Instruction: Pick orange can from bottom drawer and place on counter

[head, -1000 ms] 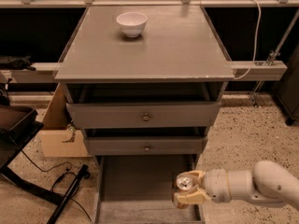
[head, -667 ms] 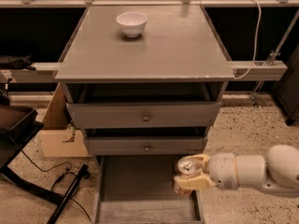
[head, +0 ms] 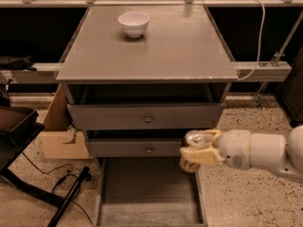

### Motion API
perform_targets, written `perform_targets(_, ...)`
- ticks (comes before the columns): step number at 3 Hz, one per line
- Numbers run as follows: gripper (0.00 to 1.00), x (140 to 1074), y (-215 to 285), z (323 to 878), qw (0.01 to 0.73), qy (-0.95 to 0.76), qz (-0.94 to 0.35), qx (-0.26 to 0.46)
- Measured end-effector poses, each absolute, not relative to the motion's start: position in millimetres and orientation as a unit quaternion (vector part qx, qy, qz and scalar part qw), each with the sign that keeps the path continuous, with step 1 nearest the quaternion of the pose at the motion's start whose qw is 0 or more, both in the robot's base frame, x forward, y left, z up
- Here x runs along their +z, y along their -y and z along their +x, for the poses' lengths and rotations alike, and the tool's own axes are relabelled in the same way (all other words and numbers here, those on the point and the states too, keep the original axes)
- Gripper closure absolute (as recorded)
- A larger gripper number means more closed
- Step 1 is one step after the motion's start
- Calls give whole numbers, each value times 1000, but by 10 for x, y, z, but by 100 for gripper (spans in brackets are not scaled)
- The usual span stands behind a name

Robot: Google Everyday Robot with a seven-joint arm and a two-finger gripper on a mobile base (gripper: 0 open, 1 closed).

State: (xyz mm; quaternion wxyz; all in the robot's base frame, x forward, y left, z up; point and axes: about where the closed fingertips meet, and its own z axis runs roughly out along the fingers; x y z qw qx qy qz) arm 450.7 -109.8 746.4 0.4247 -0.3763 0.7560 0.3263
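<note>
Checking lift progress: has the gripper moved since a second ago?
Yes. The gripper, shut on the orange can, has risen from over the bottom drawer to beside the lower knobbed drawer.

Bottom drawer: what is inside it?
Only grey floor shows in the bottom drawer. The pincer, shut on the orange can, covers its right rear corner.

You see a smooth matt grey square counter, with a glossy white round bowl on its far side. Near right, by the matt grey bottom drawer, the smooth cream plastic gripper clamps the small orange can, shiny metal top. Speckled floor looks rough. Left brown box: matt cardboard.
</note>
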Motion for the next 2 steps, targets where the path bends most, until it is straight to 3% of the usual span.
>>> perform_targets(1, 100, 7794, 1398, 4647, 451, -772, -320, 315)
perform_targets(2, 100, 8431, 1929, 5125, 493, -787, -228, 293)
